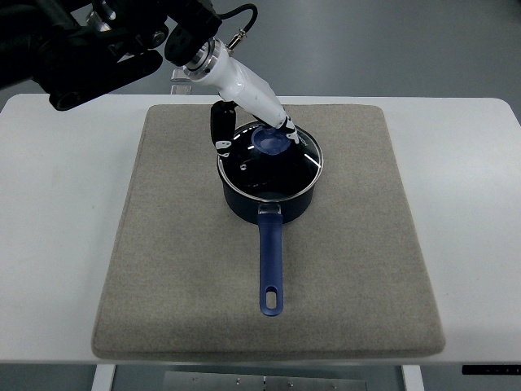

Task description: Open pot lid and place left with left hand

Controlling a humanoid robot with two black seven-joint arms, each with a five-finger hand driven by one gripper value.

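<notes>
A dark blue saucepan (269,204) stands in the middle of the grey mat, its long blue handle (271,269) pointing toward the near edge. The glass lid (281,167) sits flat on the pot, with a blue knob (270,143) at its centre. My left hand (254,137) reaches in from the upper left and hovers over the far side of the lid. One white fingertip (286,125) touches the knob's far rim. A black finger (220,126) hangs at the lid's left edge, apart from the knob. The hand is open and holds nothing. The right arm is out of view.
The grey mat (163,269) covers most of the white table (49,228). Bare mat lies to the left and right of the pot. The black upper part of my left arm (89,57) fills the top left corner.
</notes>
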